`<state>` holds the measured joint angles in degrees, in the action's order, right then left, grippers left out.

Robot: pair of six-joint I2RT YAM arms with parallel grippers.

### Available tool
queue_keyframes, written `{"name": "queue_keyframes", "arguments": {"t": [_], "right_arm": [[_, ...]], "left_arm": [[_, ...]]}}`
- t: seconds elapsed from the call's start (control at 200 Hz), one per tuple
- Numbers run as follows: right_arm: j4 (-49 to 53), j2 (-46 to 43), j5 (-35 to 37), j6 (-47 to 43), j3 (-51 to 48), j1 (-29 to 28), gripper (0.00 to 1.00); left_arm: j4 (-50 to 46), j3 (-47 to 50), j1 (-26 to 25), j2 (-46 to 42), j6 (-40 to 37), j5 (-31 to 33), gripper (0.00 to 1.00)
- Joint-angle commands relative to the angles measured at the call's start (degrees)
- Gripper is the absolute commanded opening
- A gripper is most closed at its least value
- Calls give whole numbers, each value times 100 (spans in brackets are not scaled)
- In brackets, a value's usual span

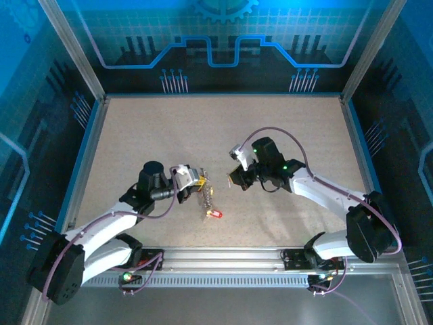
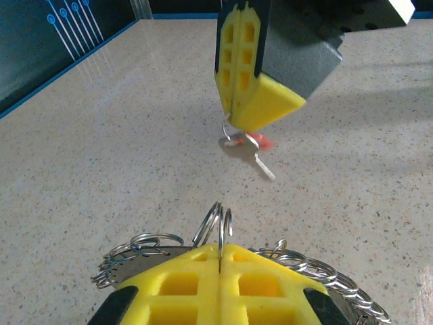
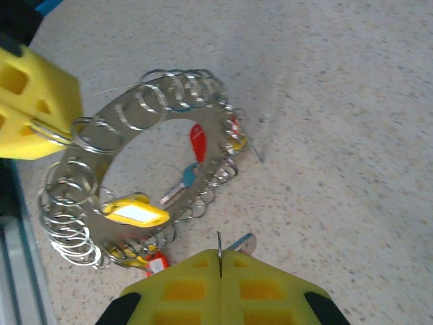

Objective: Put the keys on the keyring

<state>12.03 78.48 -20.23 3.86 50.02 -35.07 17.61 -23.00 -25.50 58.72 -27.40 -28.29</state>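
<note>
Left gripper (image 2: 220, 256) was shut, its yellow foam pads (image 2: 183, 284) pinching one small split ring (image 2: 215, 225) that stood up from the keyring (image 3: 162, 101). The keyring was a flat grey band with an open centre and small split rings crowded all round it. It sat between the two arms near the middle of the bench (image 1: 149, 135), tilted, apparently hanging off that one pinched ring rather than lying flat. Could not tell if its low edge cleared the bench. Keys already on it: a yellow-headed key (image 3: 135, 212), a red-headed one (image 3: 197, 142), a blue-headed one (image 3: 187, 175).

Right gripper (image 3: 220, 263) was also shut, with a thin wire loop (image 3: 218, 247) caught in the pad seam. The left wrist view showed a red-headed key (image 2: 254, 147) dangling from that loop just under its tips, well above the bench. The grippers faced each other, near but not touching.

Handling, my read: the key looked tiny and light and would likely swing and spin on its loop, so blade direction is unreliable. The metal is slick and the foam soft, so a pinch on thin wire could slip or twist. The split rings looked stiff and springy, so the coil end needs prying open, not pushing flat. Held by one ring, the keyring would swivel when pushed. Better holds: the plastic head for the key, the flat band edge for the keyring.
</note>
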Motion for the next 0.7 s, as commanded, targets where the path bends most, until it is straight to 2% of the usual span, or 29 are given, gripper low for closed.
{"name": "queue_keyframes", "arguments": {"t": [0.0, 0.36, 0.695], "right_arm": [[-97, -98, -373, -283, 263, -194, 0], [-464, -37, -846, -301, 309, -528, 0], [-831, 312, -784, -103, 395, -658, 0]], "left_arm": [[-328, -380, -164, -133, -248, 90, 0], [-626, -597, -275, -97, 80, 397, 0], [-561, -646, -276, 128, 408, 359, 0]]}}
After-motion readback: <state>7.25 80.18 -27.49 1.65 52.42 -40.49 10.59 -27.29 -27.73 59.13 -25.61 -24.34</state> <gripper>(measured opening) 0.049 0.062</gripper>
